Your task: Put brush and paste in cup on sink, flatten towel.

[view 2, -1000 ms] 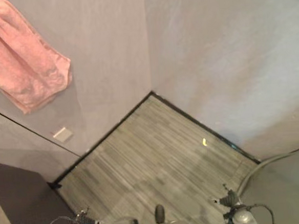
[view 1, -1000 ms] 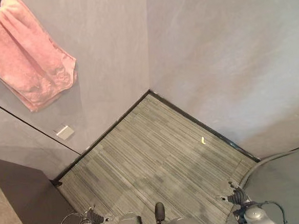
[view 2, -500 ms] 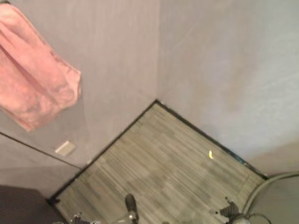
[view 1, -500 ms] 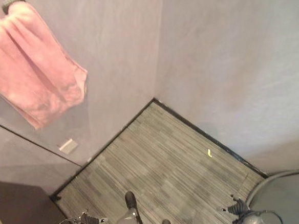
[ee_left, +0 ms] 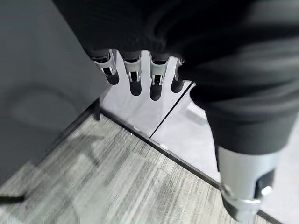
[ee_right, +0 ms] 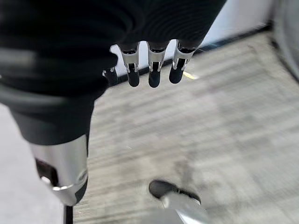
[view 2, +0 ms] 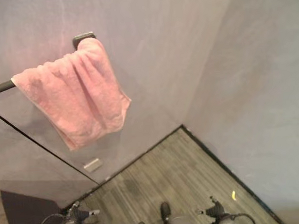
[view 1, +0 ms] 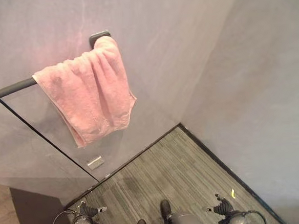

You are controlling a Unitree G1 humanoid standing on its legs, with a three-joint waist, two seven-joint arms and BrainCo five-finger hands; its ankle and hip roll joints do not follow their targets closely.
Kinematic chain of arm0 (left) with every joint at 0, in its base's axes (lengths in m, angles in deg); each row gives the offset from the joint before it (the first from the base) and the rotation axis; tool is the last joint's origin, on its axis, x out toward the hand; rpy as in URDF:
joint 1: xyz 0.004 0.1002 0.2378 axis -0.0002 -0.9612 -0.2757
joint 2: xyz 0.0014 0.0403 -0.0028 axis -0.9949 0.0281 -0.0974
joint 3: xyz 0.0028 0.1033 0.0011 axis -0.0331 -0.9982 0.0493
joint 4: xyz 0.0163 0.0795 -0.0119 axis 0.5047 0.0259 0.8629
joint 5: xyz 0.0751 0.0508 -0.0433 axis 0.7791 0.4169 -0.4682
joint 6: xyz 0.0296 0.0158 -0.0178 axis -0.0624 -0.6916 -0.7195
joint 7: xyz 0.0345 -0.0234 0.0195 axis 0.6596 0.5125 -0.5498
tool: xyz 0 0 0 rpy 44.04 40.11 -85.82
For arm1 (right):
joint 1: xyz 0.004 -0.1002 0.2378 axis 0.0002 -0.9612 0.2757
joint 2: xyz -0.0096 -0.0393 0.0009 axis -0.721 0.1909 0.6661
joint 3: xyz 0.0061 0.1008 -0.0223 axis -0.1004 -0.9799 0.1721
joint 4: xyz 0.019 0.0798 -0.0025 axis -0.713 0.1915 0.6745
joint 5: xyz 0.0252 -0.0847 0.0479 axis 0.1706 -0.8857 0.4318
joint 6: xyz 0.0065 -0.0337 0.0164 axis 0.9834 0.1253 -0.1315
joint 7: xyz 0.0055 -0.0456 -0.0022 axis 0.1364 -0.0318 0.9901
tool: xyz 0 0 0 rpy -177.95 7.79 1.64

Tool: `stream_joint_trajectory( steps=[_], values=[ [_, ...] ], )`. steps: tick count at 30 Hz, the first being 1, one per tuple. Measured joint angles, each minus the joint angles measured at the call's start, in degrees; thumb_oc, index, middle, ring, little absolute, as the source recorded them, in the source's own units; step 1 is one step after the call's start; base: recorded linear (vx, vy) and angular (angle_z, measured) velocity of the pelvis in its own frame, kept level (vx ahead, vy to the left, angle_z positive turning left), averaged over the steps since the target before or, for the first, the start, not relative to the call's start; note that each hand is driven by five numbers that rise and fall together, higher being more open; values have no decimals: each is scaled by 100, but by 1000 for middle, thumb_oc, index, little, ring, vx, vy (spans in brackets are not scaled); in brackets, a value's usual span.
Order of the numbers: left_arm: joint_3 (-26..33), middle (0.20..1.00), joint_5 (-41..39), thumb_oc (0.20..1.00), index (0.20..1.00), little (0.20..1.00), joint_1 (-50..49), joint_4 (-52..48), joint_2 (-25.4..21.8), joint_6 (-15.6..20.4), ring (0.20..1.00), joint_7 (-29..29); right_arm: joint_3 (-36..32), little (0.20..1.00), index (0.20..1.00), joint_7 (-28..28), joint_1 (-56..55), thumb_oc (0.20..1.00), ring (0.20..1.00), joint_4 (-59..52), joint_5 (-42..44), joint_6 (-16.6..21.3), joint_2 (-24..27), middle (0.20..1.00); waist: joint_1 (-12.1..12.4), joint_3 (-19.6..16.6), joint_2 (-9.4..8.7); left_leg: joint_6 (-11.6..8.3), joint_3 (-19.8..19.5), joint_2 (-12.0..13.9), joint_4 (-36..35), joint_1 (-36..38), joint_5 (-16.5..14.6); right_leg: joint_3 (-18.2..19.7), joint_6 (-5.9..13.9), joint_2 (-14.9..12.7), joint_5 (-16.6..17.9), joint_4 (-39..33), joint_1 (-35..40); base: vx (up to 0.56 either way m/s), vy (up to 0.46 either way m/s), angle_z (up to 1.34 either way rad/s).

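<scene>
The pink towel (view 1: 89, 93) hangs bunched over the dark rail (view 1: 9, 90) on the grey wall, crowded toward the rail's bracket end, with one lower corner drooping below the rest. That makes flattening it the step within reach, by my judgement. The brush, the paste, the cup and the sink cannot be located from here, so there is no container to report on or anything inside one.

Both hands hang low, near the striped floor (view 1: 159, 178) and well apart from the towel. The left hand (ee_left: 135, 77) has its fingers straight and relaxed and holds nothing; the right hand (ee_right: 149, 70) is likewise loose and empty, with only floor past its fingertips.

To do the step well, both arms need to come up to rail height first. A sensible way is to steady the cloth at the rail with one hand while the other draws the bunched folds sideways along the bar — away from the bracket, toward the bare length of rail. Pulling downward risks dragging the towel off altogether, since it merely drapes over the bar. Straight fingers stroking down the front face afterwards should even out the hem — light pressure, the wall lying close behind.
</scene>
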Motion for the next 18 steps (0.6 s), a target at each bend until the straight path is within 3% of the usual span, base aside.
stream_joint_trajectory(
  steps=[1, 5, 9, 13, 14, 16, 17, 18],
  values=[
    [-4, 1000, 2, 1000, 1000, 1000, -40, -12, 28, 4, 1000, 12, -5, 1000, 1000, 0, -53, 1000, 1000, -91, -1, 2, 43, 1000, 58, -10, -10, -64, 17, 0, 65, 26, -112, -63, -178, -13, -123, -73, 114, 104, -91, 61],
    [179, 1000, 32, 1000, 1000, 1000, -238, 129, 66, 70, 1000, 30, 64, 1000, 1000, -16, 203, 1000, 1000, -36, -13, 12, 113, 1000, 137, 21, 47, -169, 20, 158, 67, 86, -243, -192, -358, 95, 20, -1010, 662, 126, -125, 15],
    [247, 1000, -17, 1000, 1000, 1000, -382, 146, 88, 78, 1000, 78, 125, 1000, 1000, -24, 349, 1000, 1000, -76, -175, 8, 224, 1000, 223, 131, 137, -218, -29, 295, 84, 30, -289, -262, -383, 211, -15, -1025, 694, 77, -155, 8],
    [236, 1000, -16, 1000, 1000, 1000, -247, 111, 96, 125, 1000, 115, 130, 1000, 1000, -26, 277, 1000, 1000, -261, -223, 7, 424, 1000, 213, 251, 193, -348, -310, 334, 416, -438, -365, -655, -456, 190, -72, -1021, 509, -14, -90, 56],
    [210, 1000, -16, 1000, 1000, 1000, -152, 46, 83, 125, 1000, 136, 121, 1000, 1000, -25, 281, 1000, 1000, -322, -220, 21, 542, 1000, 165, 378, 237, -505, -321, 328, 801, -749, -425, -869, -494, 136, -78, -1023, 482, -14, -26, 93],
    [174, 1000, -12, 1000, 1000, 1000, 33, 17, 73, 149, 1000, 149, 105, 1000, 1000, -6, 282, 1000, 1000, -279, -221, 1, 666, 1000, 46, 515, 238, -672, 485, 567, 1043, -1038, -606, -1279, -868, -33, -115, -1034, 473, 38, 24, 121],
    [180, 1000, -11, 1000, 1000, 1000, 183, 7, 42, 151, 1000, 150, 104, 1000, 1000, -5, 268, 1000, 1000, -258, -221, -5, 650, 1000, 20, 572, 134, -782, 1114, 898, 1177, -1202, -510, -1465, -837, -136, -190, -1027, 455, 74, 46, 91],
    [178, 1000, -12, 1000, 1000, 1000, 199, -8, 35, 156, 1000, 148, 103, 1000, 1000, -4, 277, 1000, 1000, -262, -221, -5, 652, 1000, 48, 581, 107, -797, 1144, 988, 1134, -1217, -486, -1449, -829, -167, -181, -1023, 454, 118, 101, 50]
  ],
)
